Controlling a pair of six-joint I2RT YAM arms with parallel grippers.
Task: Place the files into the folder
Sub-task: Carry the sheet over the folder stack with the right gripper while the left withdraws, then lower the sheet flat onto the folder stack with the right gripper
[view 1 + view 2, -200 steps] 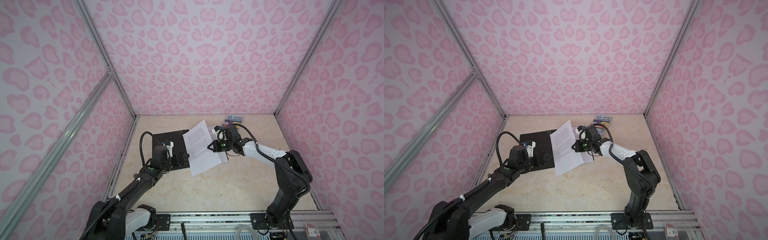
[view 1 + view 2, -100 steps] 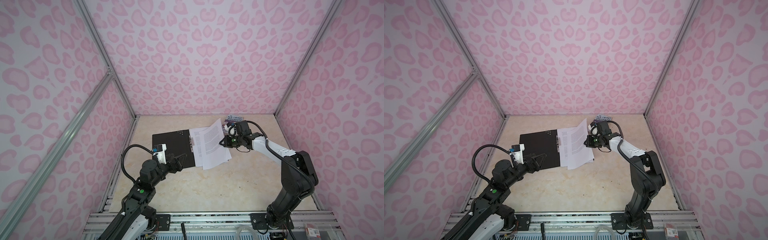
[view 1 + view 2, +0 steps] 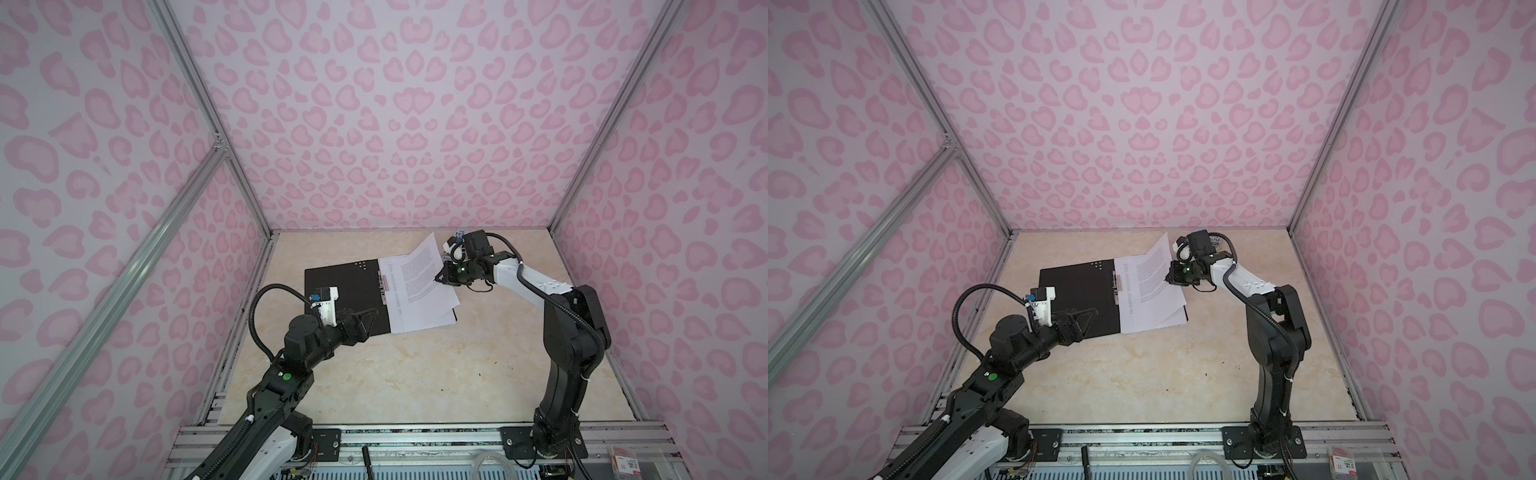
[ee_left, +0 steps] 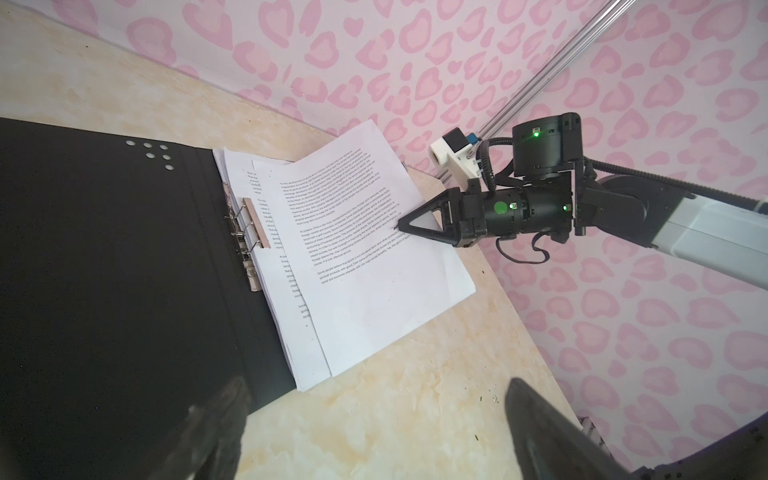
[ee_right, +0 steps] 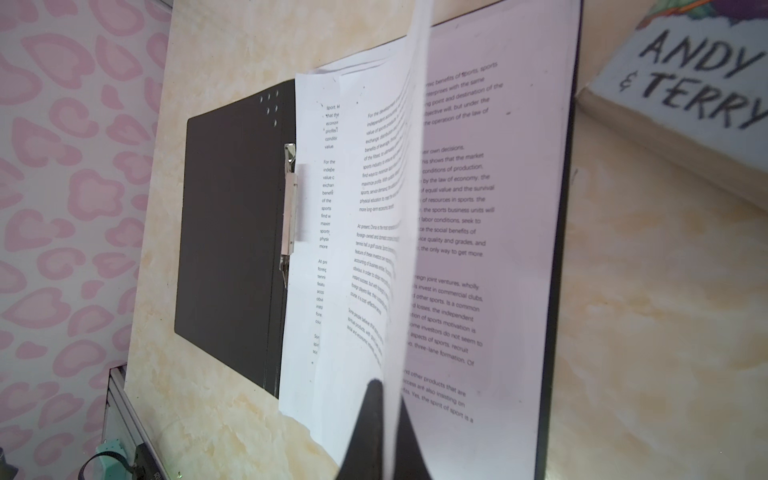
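Observation:
The folder point(image 3: 340, 282) point(image 3: 1075, 286) lies open on the table, black inside up, with a metal spine clip point(image 4: 249, 232). The files point(image 3: 415, 307) point(image 4: 365, 291) are white printed sheets stacked on its right half. My right gripper point(image 3: 437, 278) point(image 4: 398, 226) point(image 5: 384, 390) is shut on the top sheet point(image 5: 409, 208) and holds the middle of its right edge lifted off the stack. My left gripper point(image 3: 372, 320) point(image 4: 376, 399) hangs open and empty over the folder's front edge, just left of the sheets.
A paperback book point(image 5: 685, 95) lies at the back wall, right behind the right wrist point(image 3: 473, 245). Pink patterned walls close in the left, back and right. A metal rail point(image 3: 415, 436) runs along the front.
The right gripper has carried the sheet rightward from above the spine to over the stack. The left gripper has risen higher over the folder.

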